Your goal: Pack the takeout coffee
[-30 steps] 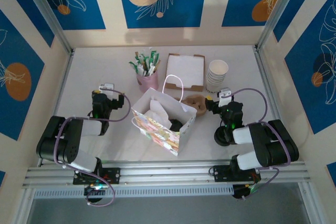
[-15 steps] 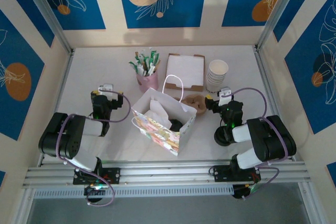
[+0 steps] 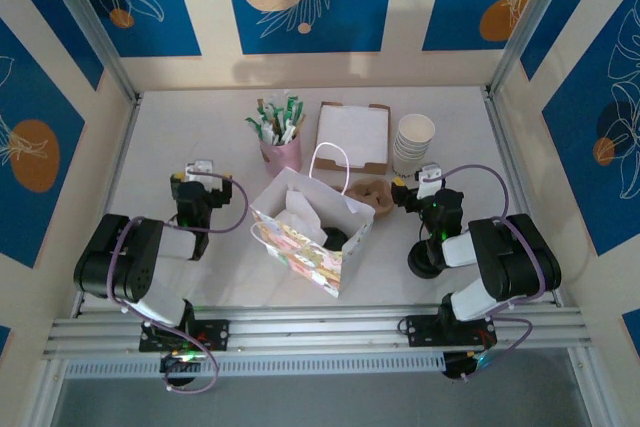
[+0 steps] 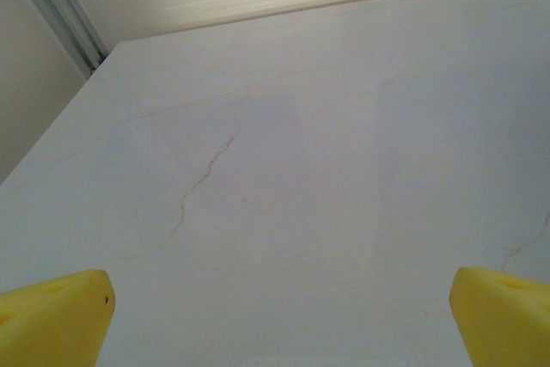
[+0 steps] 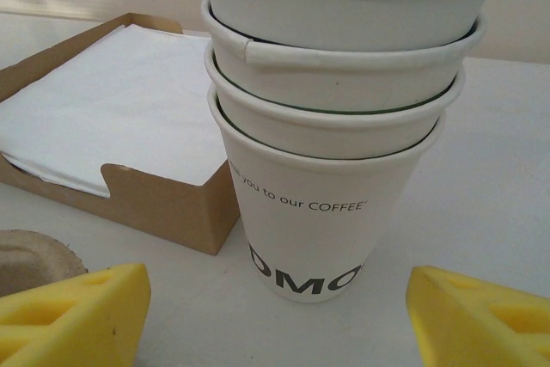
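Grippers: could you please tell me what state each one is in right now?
Left gripper: open, empty.
Right gripper: open, empty, facing the stack of cups.

Left arm (image 3: 128, 269) and right arm (image 3: 505, 269) are black and pale grey with purple cables (image 3: 245, 205); right gripper (image 5: 275, 320) has yellow fingers (image 5: 77, 315).
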